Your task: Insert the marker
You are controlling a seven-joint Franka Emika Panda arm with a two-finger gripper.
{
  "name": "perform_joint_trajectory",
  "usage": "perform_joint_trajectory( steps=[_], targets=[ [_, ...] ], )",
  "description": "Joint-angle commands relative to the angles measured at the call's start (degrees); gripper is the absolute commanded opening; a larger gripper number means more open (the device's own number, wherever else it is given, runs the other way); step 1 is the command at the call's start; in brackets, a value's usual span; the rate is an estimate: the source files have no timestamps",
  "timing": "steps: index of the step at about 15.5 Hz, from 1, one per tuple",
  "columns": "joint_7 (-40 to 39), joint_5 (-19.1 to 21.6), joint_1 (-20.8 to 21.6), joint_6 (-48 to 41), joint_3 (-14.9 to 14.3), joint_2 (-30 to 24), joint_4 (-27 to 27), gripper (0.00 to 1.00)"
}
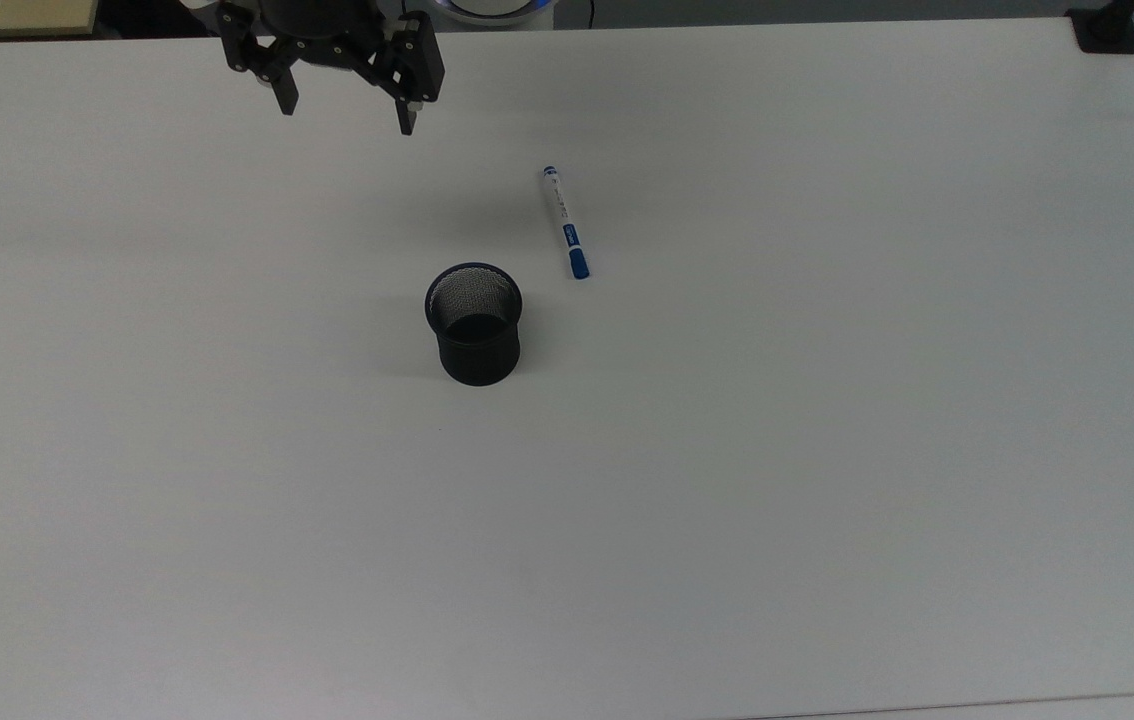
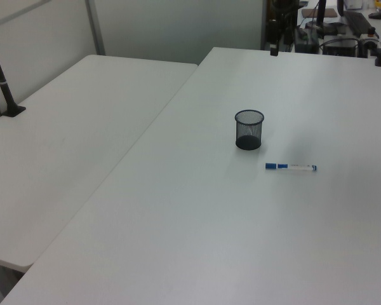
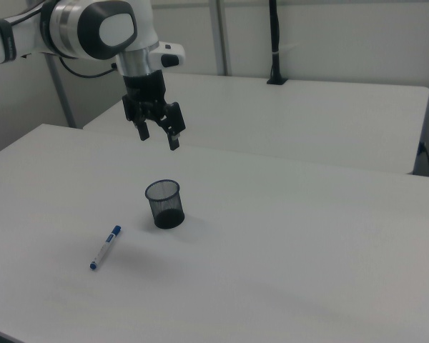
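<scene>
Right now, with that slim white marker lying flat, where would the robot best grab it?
Probably mid-barrel on the slim white marker with the blue cap, coming straight down from above. It lies flat on the white table, clear of the black mesh cup, so the fingers should straddle its narrow width.

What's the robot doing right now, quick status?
Gripper open, empty, above table. Marker lying flat beside mesh cup, untouched. Nothing between them.

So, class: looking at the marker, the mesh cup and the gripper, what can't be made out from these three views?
- Small print on the white-barrelled, blue-capped marker: too small in the top view.
- Base of the black two-finger gripper: cut off by the top view's upper edge.
- Floor inside the black mesh cup: hidden by its wall in the right view.
</scene>
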Motion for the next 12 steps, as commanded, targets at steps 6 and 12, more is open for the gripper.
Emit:
perform_joint_trajectory(
  steps=[6, 12],
  targets=[
    [-1.3, 1.8, 0.2, -1.4, 0.8, -0.5, -1.0, 1.00],
    [-3.2, 1.8, 0.7, -0.9, 2.1, 2.0, -1.0, 1.00]
  ],
)
